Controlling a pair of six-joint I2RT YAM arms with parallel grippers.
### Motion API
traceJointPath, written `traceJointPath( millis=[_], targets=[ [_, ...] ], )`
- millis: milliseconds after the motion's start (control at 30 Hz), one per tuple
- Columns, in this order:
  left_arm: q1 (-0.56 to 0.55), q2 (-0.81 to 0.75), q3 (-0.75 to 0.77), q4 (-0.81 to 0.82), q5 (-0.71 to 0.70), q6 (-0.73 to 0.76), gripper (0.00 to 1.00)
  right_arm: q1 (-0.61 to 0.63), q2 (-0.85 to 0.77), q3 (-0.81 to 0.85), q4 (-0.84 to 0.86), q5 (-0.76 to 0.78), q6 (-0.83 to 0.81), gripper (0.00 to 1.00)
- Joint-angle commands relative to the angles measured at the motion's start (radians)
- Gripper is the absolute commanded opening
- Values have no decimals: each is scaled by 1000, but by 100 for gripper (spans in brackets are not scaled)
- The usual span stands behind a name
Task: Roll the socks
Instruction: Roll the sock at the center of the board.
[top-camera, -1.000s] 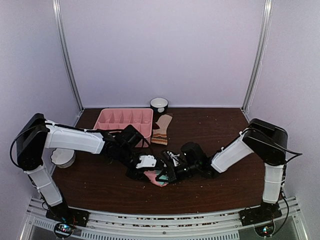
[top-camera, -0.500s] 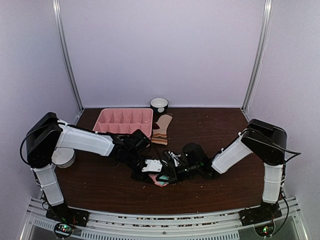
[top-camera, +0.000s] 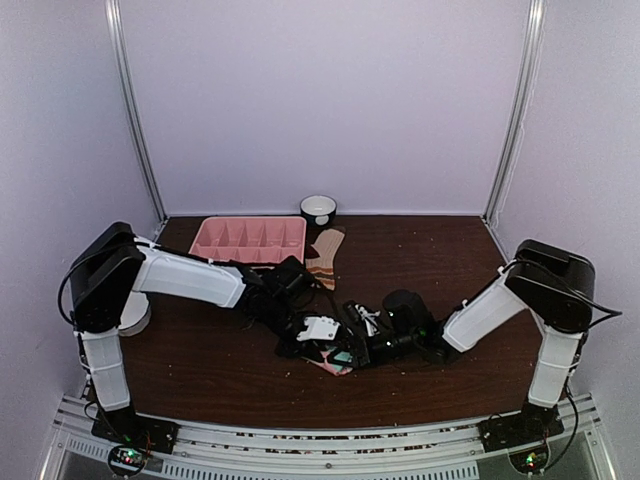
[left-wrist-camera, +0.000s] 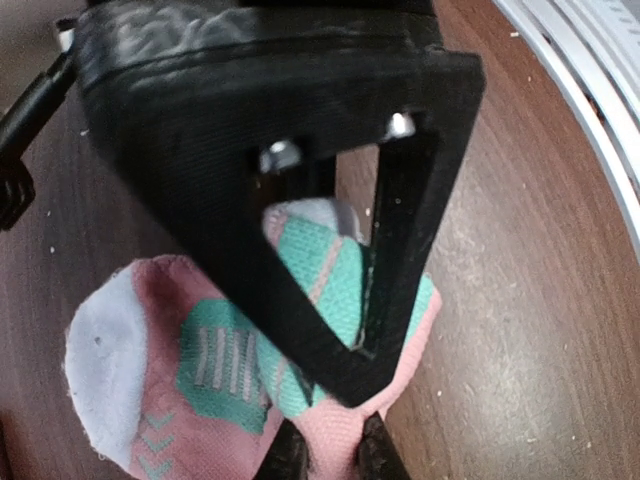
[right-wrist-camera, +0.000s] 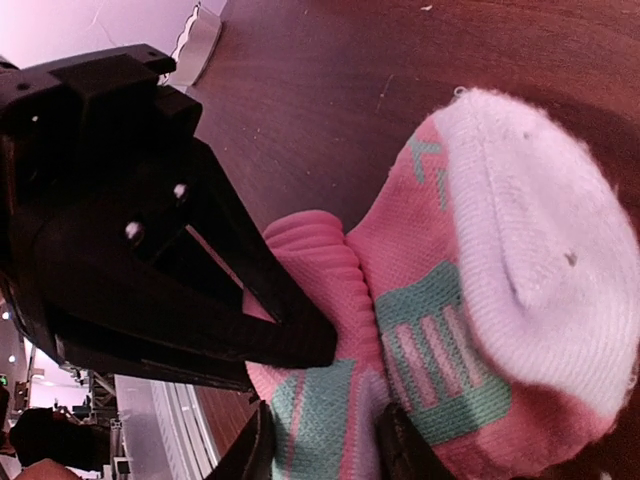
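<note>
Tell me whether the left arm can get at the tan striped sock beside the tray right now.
Probably yes, once it lets go. The tan striped sock lies uncovered beside the pink tray, close by, but the left claw is pinched on the pink sock.

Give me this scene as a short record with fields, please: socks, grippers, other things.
pink sock: partly folded on the table, front centre, between both grippers
left gripper: closed on the pink sock's edge
right gripper: astride the same sock; grip unclear
tan striped sock: flat, beside the pink tray, untouched
bowl: at the back wall
</note>
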Motion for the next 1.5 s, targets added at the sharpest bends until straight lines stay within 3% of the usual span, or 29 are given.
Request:
traceJointPath(
  millis=[0, 100, 233, 267, 300, 333, 467, 700, 767, 867, 933, 1133, 1267, 1467],
  targets=[
    [34, 146, 49, -228, 46, -49, 6, 2, -56, -130, -184, 138, -68, 35],
    [49, 202, 114, -310, 124, -68, 5, 12, -142, -197, -142, 208, -137, 38],
    [59, 229, 160, -375, 191, -81, 5, 31, -254, -268, -120, 302, -226, 52],
    [59, 235, 170, -387, 198, -84, 5, 33, -279, -284, -116, 322, -240, 60],
    [59, 240, 180, -399, 204, -86, 5, 34, -303, -301, -111, 340, -251, 95],
    [59, 247, 192, -414, 209, -88, 5, 33, -329, -317, -108, 361, -262, 100],
    [62, 278, 232, -480, 240, -92, 5, 43, -446, -367, -158, 503, -287, 100],
    [68, 312, 287, -584, 262, -79, 5, 43, -787, -415, -432, 977, -171, 100],
    [68, 324, 302, -607, 272, -79, 6, 39, -864, -450, -435, 1013, -121, 100],
    [68, 343, 322, -632, 275, -96, 6, 30, -926, -545, -253, 911, -160, 100],
    [68, 356, 334, -642, 273, -109, 6, 47, -906, -584, -115, 829, -262, 100],
    [73, 397, 370, -674, 276, -143, 6, 214, -765, -436, -205, 809, -587, 99],
    [77, 416, 385, -690, 279, -160, 6, 335, -678, -399, -97, 798, -772, 87],
    [86, 467, 425, -759, 313, -145, 6, 427, -484, -232, -139, 789, -940, 73]
  ],
)
